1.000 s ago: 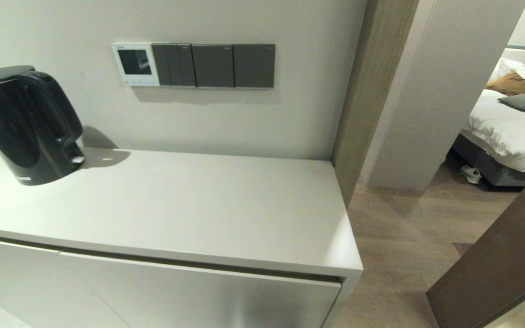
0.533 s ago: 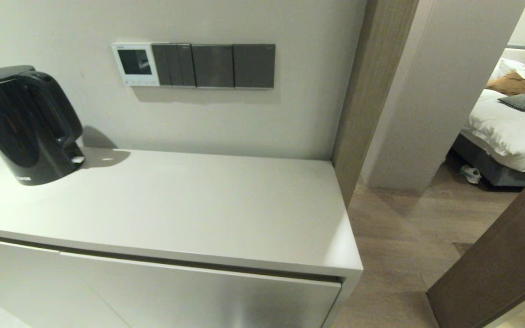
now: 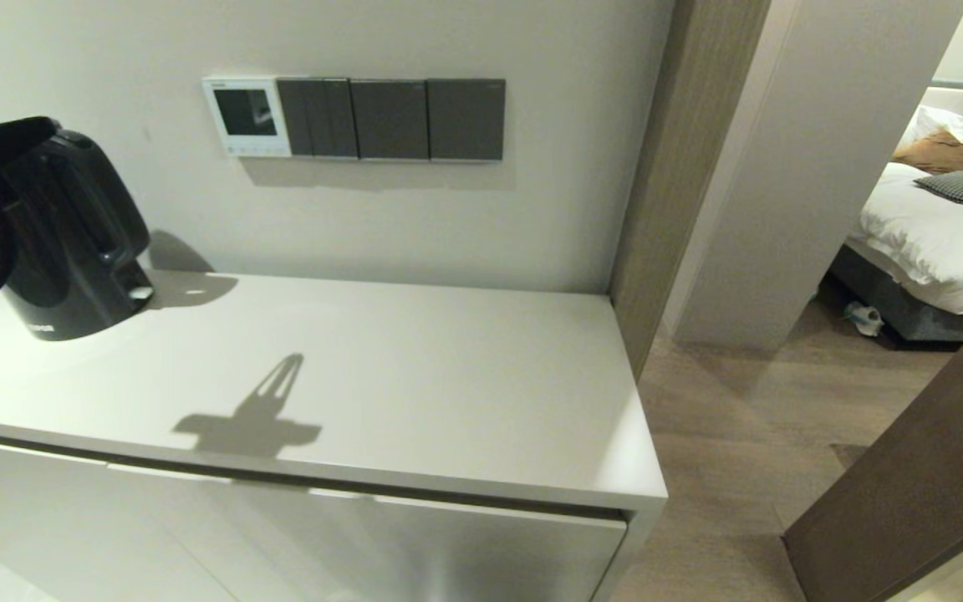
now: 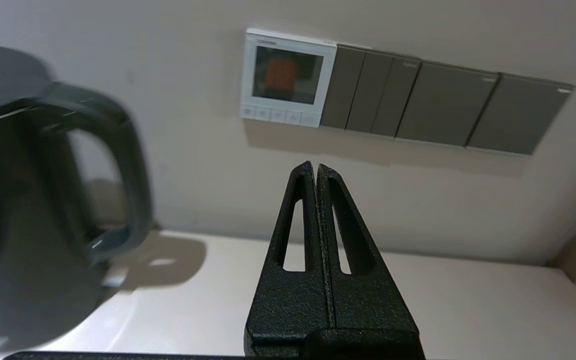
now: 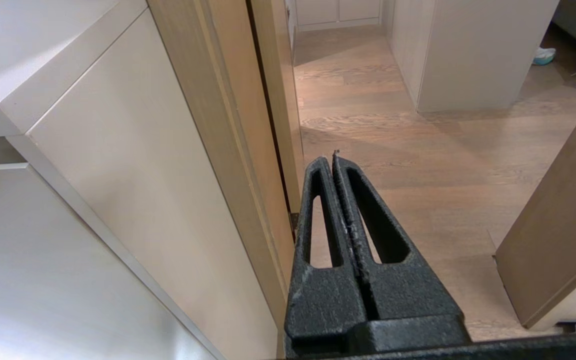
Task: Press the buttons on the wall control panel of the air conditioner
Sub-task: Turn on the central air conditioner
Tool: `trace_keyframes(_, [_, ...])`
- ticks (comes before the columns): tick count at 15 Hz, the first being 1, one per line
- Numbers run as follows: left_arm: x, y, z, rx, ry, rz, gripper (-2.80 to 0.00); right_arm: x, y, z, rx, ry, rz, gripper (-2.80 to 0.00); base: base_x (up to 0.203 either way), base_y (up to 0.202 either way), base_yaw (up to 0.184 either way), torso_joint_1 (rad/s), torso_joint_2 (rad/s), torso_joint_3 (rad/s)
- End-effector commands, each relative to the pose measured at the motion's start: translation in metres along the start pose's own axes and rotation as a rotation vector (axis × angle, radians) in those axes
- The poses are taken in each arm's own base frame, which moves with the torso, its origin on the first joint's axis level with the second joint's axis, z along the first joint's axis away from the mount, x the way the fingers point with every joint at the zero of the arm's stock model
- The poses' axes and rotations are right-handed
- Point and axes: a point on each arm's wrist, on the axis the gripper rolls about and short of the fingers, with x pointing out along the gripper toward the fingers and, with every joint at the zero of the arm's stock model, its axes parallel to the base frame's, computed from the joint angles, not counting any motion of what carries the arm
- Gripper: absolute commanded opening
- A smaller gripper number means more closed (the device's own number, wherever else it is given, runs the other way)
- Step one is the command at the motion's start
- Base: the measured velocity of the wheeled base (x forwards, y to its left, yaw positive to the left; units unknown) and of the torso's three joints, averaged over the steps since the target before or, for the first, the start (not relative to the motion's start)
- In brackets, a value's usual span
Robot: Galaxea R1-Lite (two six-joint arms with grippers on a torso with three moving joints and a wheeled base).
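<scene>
Since the earlier frame the left arm has come up at the far left of the head view, beside the black kettle (image 3: 63, 234), and its shadow (image 3: 256, 418) now falls on the white cabinet top (image 3: 448, 376). The left gripper (image 4: 316, 167) has its fingers pressed together into one point, and the air conditioner's wall control panel (image 4: 288, 77) lies above it and a little left, on the far wall, well apart. The buttons (image 4: 279, 115) run in a horizontal row under the dark screen, just left of the grey switch plates (image 4: 443, 107). I judge the left arm is nearer. The right gripper (image 5: 334, 159), also closed, hangs low beside the cabinet side (image 5: 133, 200), over the wooden floor (image 5: 393, 130).
</scene>
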Motion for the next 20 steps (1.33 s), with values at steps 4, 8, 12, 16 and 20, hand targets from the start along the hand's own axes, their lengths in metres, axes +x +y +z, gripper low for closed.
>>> trace_keyframes(4, [0.095,-0.002,-0.037,-0.04,0.097,-0.06,-2.8,0.0,0.0,0.0,0.0,0.003,0.0,-2.8,0.0,0.0,0.0,0.0,0.0,0.0])
trace_keyframes(8, [0.137,-0.018,-0.042,-0.049,0.076,-0.121,-2.8,0.0,0.0,0.0,0.0,0.003,0.0,-2.8,0.0,0.0,0.0,0.0,0.0,0.0])
trace_keyframes(12, [0.168,-0.017,-0.052,-0.049,0.074,-0.117,-2.8,0.0,0.0,0.0,0.0,0.003,0.002,-2.8,0.0,0.0,0.0,0.0,0.0,0.0])
trace_keyframes(16, [0.178,-0.016,-0.059,-0.048,0.107,-0.098,-2.8,0.0,0.0,0.0,0.0,0.003,0.001,-2.8,0.0,0.0,0.0,0.0,0.0,0.0])
trace_keyframes(20, [0.179,-0.015,-0.061,-0.048,0.109,-0.098,-2.8,0.0,0.0,0.0,0.0,0.003,0.0,-2.8,0.0,0.0,0.0,0.0,0.0,0.0])
